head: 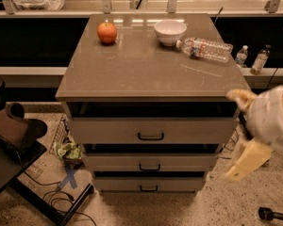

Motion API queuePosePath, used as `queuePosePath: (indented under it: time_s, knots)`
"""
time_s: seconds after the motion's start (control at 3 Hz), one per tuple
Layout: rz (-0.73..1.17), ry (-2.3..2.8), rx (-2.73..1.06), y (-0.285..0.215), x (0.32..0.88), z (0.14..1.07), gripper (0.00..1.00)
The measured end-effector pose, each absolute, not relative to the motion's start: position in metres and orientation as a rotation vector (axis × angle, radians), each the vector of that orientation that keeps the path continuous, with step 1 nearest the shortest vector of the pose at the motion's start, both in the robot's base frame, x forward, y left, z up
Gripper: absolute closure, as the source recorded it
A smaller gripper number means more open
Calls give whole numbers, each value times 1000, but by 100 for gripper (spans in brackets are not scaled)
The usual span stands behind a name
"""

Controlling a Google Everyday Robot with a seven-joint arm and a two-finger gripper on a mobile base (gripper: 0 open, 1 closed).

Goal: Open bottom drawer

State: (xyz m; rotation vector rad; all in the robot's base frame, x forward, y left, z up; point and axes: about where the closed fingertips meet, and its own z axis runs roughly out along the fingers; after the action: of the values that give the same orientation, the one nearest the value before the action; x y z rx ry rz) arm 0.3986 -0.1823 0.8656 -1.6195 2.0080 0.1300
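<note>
Our gripper (247, 160) hangs off the right side of the cabinet (146, 69), level with its drawer fronts and clear of them. It shows as two pale yellowish smears, one above and one below the cream arm (273, 117), so we can tell that it is wide apart. It touches nothing that we can see.

We take the cabinet as our landmark: a grey-beige unit with a broad flat top and three drawers stacked down its front. The top drawer (108, 131) has the tallest, widest front, and the middle drawer (113, 163) sits under it. The bottom drawer (118, 183) lies lowest, just above the floor, with the narrowest front and a small black handle (148, 188) at its centre. A dark gap runs above each front.

On the cabinet's top, along the back edge, a water bottle (207, 48) lies on its side at the right. A white bowl (170, 32) stands just left of it, and an apple (107, 32) sits at the left.
</note>
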Motion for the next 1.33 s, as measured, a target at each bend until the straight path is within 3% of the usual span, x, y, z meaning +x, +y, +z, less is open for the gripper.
queuePosePath:
  time_s: [0.33,1.33]
  knots:
    - [244,1934,-1553,-159,380,799,0]
    - [179,1862,-1512,-152,392,764,0]
